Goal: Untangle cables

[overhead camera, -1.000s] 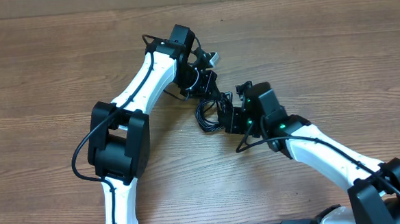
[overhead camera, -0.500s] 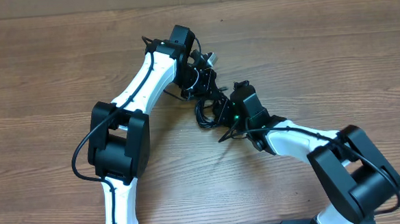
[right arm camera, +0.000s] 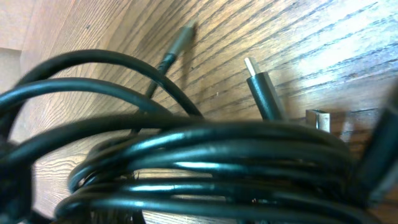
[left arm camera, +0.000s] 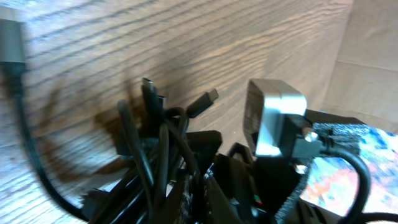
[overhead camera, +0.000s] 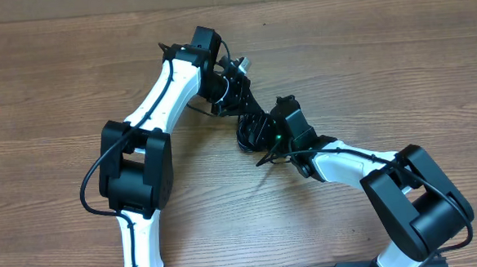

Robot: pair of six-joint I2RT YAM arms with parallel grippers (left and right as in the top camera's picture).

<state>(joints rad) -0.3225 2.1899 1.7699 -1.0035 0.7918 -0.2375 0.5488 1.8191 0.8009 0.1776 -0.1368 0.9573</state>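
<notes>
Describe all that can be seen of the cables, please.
The cables are thin, black and glossy, like plastic-coated cord, and are wound into one tangled bundle of many loops. Several plug ends stick out free; one plug has a silvery tip. The bundle is held up above the wood table, between the left gripper and the right gripper, both close against it. Which of them holds it cannot be told.

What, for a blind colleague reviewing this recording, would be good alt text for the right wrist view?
A tangle of thin, glossy black cables fills the lower frame in blurred close-up, over a brown wood-grain table. Above it, a black plug with a silvery tip and a slimmer grey plug point up and away.
</notes>
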